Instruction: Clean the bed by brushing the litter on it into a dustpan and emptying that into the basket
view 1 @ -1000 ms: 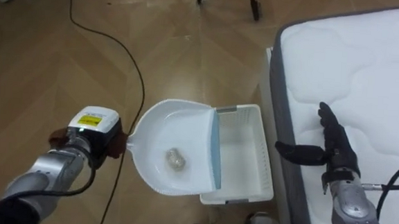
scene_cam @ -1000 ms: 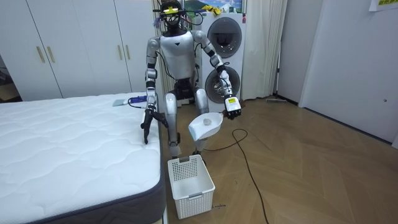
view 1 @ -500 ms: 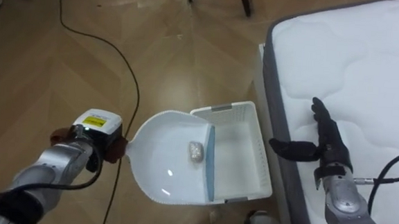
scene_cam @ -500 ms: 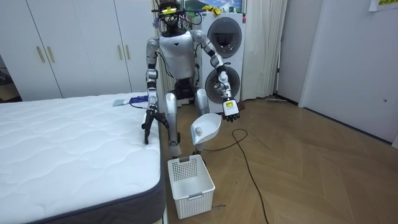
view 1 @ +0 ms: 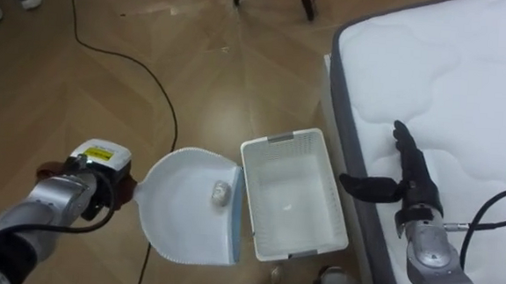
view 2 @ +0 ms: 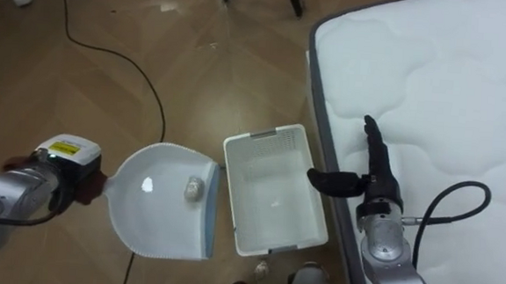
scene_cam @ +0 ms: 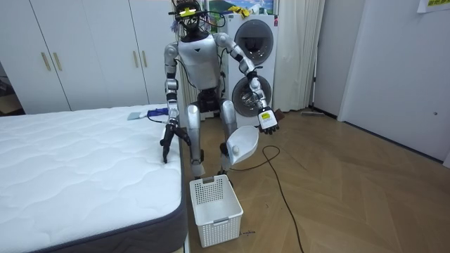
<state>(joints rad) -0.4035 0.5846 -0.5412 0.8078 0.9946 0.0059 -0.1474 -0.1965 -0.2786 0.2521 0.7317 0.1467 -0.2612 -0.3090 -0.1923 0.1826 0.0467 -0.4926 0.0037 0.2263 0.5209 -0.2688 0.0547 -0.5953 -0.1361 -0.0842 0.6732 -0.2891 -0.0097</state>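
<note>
Dustpan (view 1: 178,217), white with a pale blue lip, is gripped by the left hand (view 1: 90,192), whose fingers curl round its reddish handle. A small pale crumpled wad (view 1: 220,191) lies in the pan, far from that hand and beside the white slotted basket (view 1: 284,140). The right hand (view 1: 406,180) is spread flat at the edge of the white quilted, grey-sided mattress (view 1: 468,85).
</note>
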